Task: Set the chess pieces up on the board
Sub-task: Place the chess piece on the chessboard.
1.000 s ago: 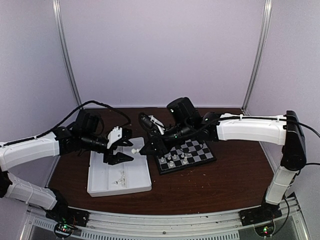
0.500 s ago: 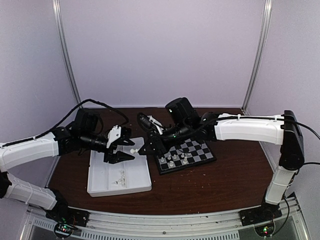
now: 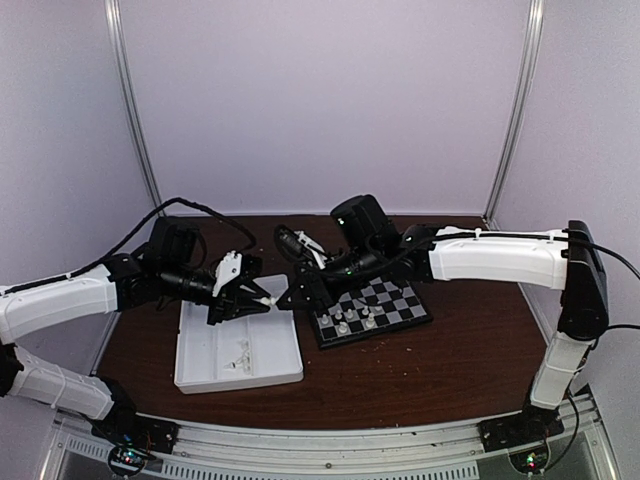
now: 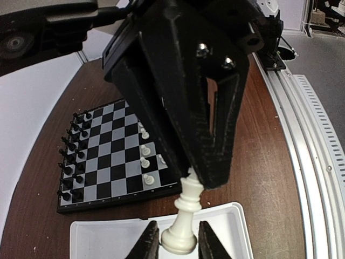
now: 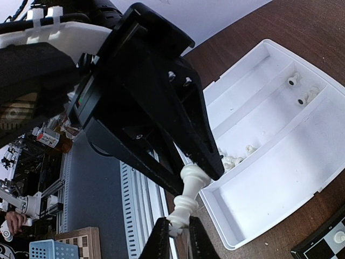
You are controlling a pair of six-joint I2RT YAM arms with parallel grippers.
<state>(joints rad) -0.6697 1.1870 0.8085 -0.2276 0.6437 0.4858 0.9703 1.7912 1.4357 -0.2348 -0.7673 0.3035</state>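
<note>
While the right hand (image 5: 178, 237) is pinched shut on the head of a white chessman (image 4: 183, 216), in the air above the far right corner of the white tray (image 3: 200, 370), the left hand (image 4: 179, 244) stands narrow around its base, though I cannot tell if it grips. Its long axis runs hand to hand, base leftward; the chessboard (image 3: 395, 300) lies just right of it, nearer the right arm.

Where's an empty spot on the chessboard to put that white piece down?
The middle squares of the chessboard are bare, between the black pieces lining one edge and the few white pieces. The black edge is crowded.
</note>
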